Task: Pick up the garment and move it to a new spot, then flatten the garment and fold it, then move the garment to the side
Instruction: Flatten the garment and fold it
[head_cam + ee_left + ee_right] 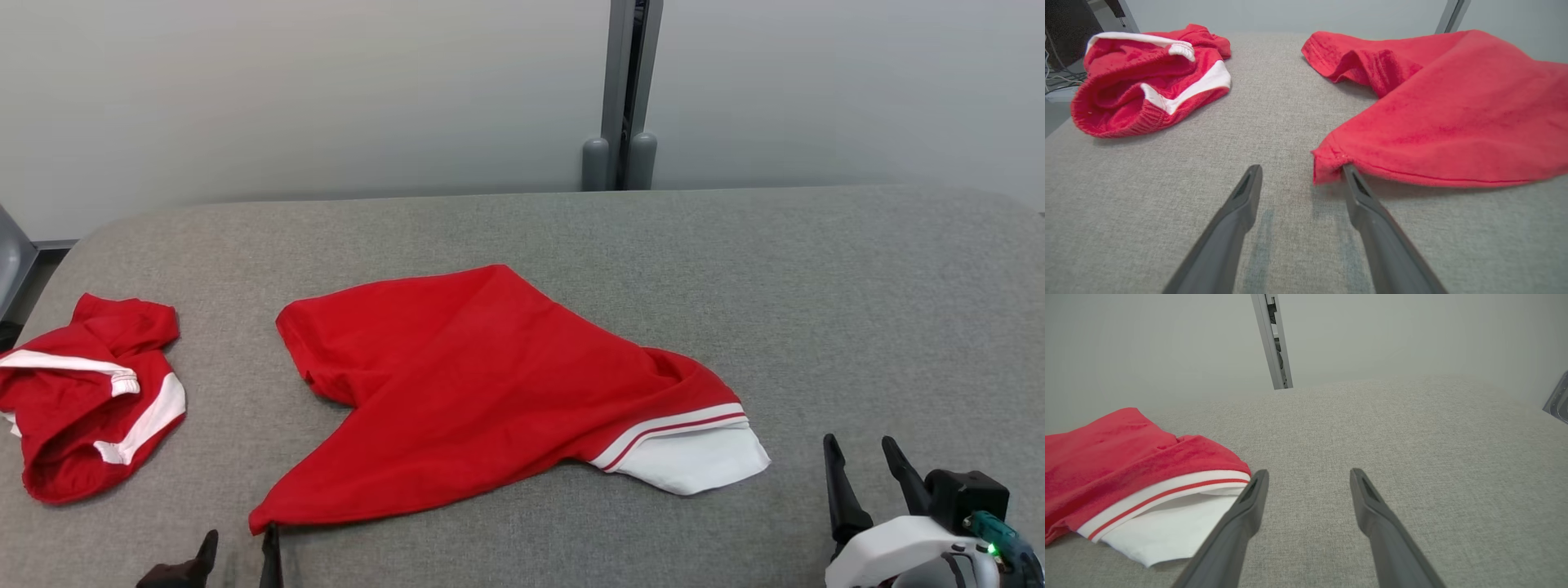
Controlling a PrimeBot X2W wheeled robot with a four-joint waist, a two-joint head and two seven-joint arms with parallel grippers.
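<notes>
The red soft-knit garment (482, 384), with a white band and thin red stripe at one end, lies loosely spread and creased at the middle of the grey fabric-covered counter (816, 286). The left gripper (241, 535) has its jaws apart, one finger touching the garment's near red corner. The right gripper (860, 445) has its jaws apart, near the white band.

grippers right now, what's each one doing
left gripper: open, holding nothing, right at a corner of the red garment
right gripper: open, empty
</notes>
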